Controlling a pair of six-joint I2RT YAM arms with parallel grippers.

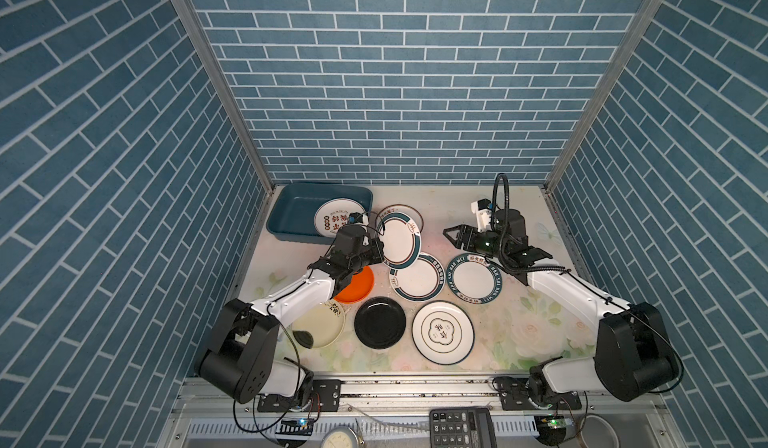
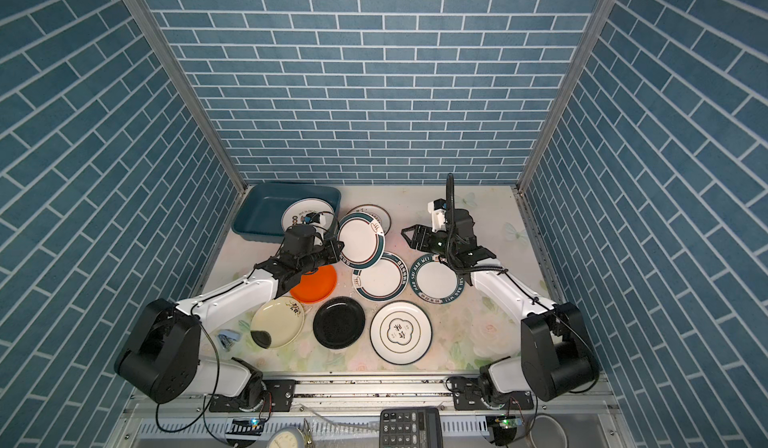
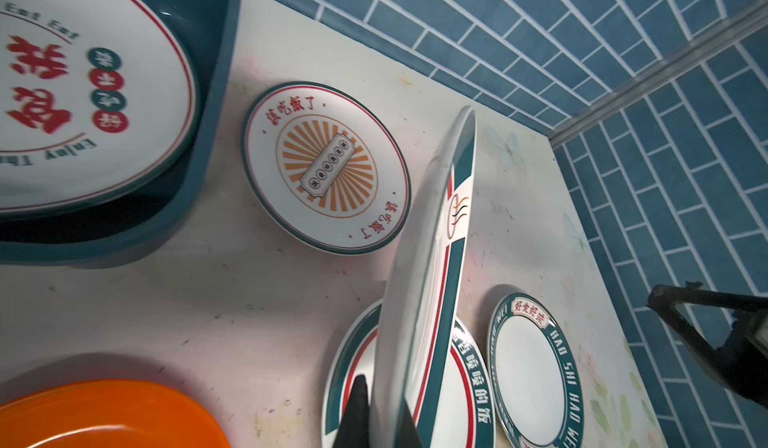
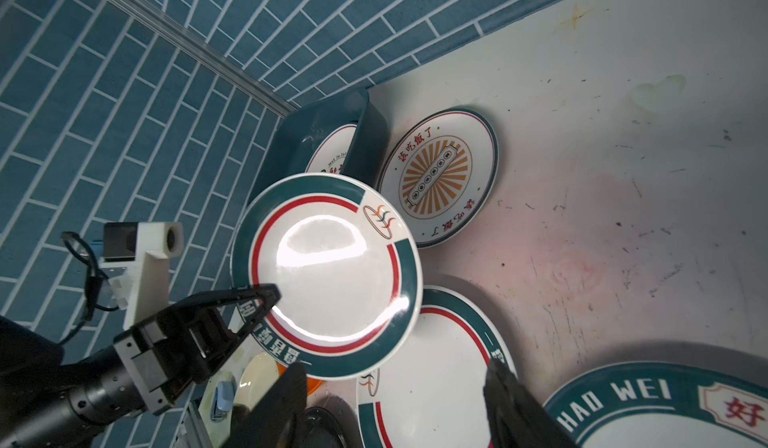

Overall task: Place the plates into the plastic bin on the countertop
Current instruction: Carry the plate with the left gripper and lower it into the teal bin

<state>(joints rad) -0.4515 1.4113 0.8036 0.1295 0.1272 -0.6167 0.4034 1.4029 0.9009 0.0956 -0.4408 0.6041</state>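
1. Teal-rimmed plate up off the tabletop, tilted, just right of the plastic bin, hanging partly over a matching plate and the sunburst plate.
2. Pinched at the rim, probably because a shallow plate lying flat offers no other purchase. Tilted, it seems, to pass over the bin's low wall.
3. Left tool clamped tight on that rim at the side facing its own arm, fingers closed across the teal band.
4. Right tool spread wide, gripping nothing and touching nothing, poised just beyond the held plate's far edge and near the lettered-rim plate. Likely standing clear of the carry.
5. Red-lettered plate already flat in the bin, at the end nearest the held one, with bare floor beside it, by the look enough for another.
6. Also left to move: orange plate, black plate, cream plate and cloud-motif plate, all flat on the tabletop nearer the arms' bases.
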